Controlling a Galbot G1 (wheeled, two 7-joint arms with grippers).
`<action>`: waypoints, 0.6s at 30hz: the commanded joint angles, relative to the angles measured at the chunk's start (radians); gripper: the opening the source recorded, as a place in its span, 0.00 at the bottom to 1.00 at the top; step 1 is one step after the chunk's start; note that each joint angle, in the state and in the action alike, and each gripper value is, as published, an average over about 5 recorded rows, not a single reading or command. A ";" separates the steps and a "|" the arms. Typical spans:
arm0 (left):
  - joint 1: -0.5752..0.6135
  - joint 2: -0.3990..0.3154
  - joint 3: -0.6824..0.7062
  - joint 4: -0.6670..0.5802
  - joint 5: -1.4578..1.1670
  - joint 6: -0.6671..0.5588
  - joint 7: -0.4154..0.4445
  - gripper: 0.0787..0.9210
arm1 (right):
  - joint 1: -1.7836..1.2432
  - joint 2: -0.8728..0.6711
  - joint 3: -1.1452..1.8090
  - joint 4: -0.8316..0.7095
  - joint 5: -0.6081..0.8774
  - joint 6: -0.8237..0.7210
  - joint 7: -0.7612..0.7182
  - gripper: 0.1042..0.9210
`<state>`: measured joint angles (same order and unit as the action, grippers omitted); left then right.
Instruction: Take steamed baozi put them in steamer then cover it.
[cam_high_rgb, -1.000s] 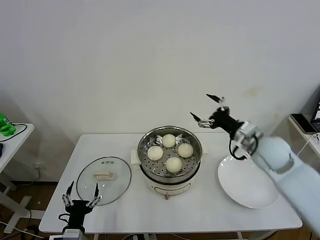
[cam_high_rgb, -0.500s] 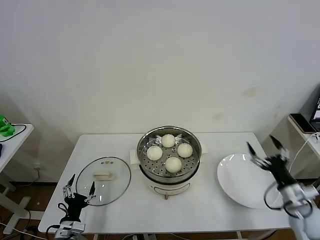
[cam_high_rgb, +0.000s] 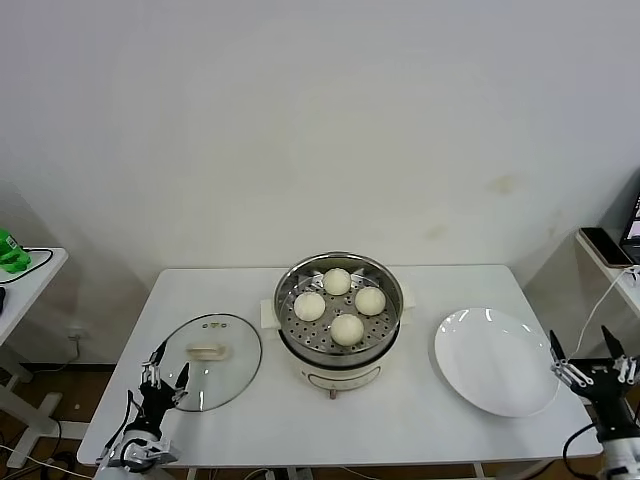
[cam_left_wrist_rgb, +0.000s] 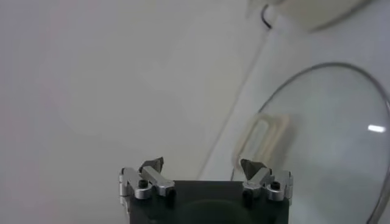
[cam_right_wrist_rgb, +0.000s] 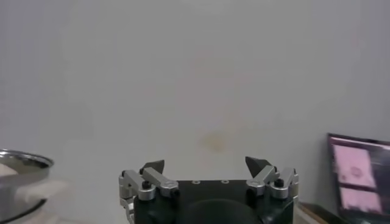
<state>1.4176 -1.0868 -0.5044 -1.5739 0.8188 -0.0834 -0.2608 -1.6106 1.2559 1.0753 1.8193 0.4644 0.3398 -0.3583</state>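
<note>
White tabletop (cam_high_rgb: 420, 420) fills the lower half of the head view, set against a plain pale wall (cam_high_rgb: 320, 120). At centre stands the steamer (cam_high_rgb: 340, 345), uncovered, with four steamed baozi (cam_high_rgb: 347, 328) on its perforated tray. The cover (cam_high_rgb: 207, 360) lies flat at lower left, just beyond the left gripper (cam_high_rgb: 164, 372), fingers spread and empty. A white plate (cam_high_rgb: 495, 362) sits at right; the right gripper (cam_high_rgb: 590, 360), also spread and empty, is at the lower right edge. No writing is legible.
</note>
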 joint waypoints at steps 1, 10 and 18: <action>-0.097 0.020 0.039 0.092 0.147 -0.003 -0.003 0.88 | -0.052 0.058 0.022 0.000 -0.007 0.028 -0.015 0.88; -0.147 0.026 0.081 0.100 0.144 0.009 0.007 0.88 | -0.045 0.084 -0.018 0.002 -0.028 0.031 -0.012 0.88; -0.163 0.023 0.109 0.114 0.135 0.019 0.021 0.88 | -0.048 0.087 -0.011 0.004 -0.027 0.030 -0.012 0.88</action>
<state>1.2882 -1.0660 -0.4258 -1.4835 0.9320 -0.0679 -0.2459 -1.6485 1.3291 1.0660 1.8198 0.4407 0.3660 -0.3679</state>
